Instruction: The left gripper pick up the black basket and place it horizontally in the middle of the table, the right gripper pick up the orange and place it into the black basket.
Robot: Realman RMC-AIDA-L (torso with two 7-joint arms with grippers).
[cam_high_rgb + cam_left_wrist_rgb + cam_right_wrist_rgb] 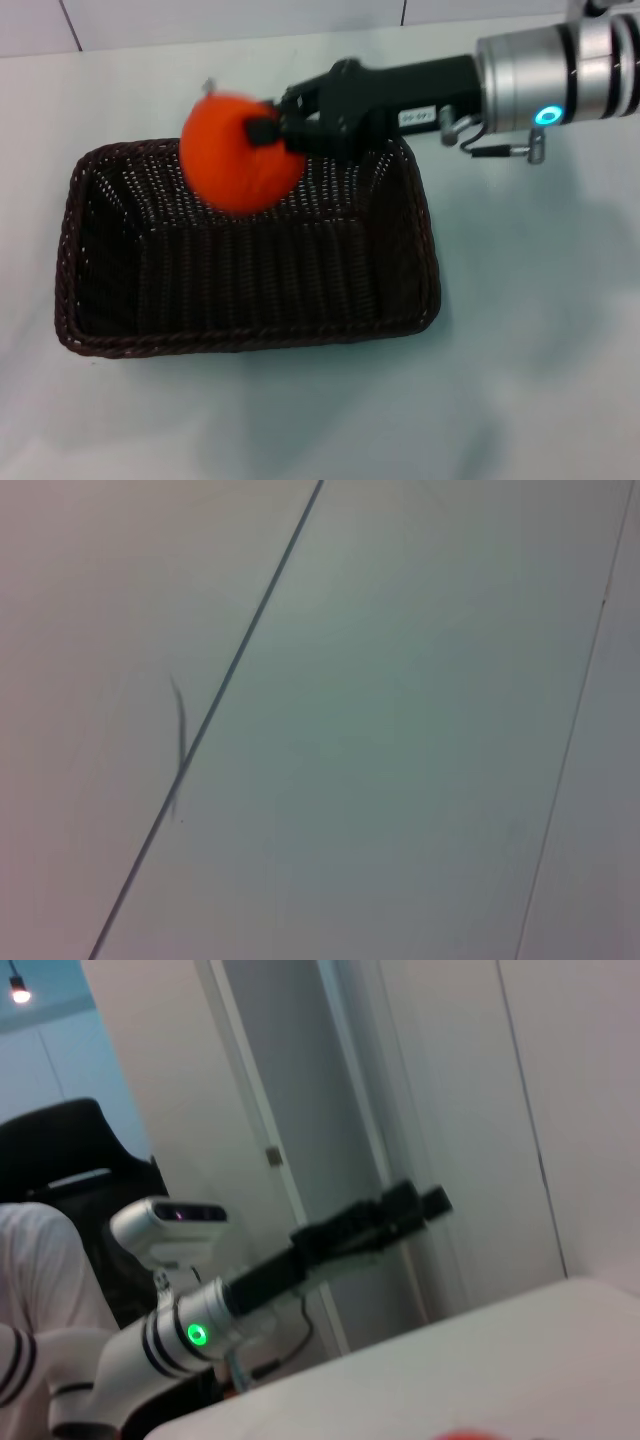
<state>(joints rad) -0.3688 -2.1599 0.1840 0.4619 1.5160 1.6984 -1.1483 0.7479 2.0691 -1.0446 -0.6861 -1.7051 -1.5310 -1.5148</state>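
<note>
The black basket lies lengthwise across the middle of the table. My right gripper reaches in from the right and is shut on the orange. It holds the orange over the back part of the basket, near the far rim. A sliver of the orange shows at the edge of the right wrist view. My left gripper is out of the head view. It shows only far off in the right wrist view, held up beside the table.
The basket is empty inside. Bare table lies in front of it and to its right. The left wrist view shows only a pale panelled surface. A black chair stands beyond the table.
</note>
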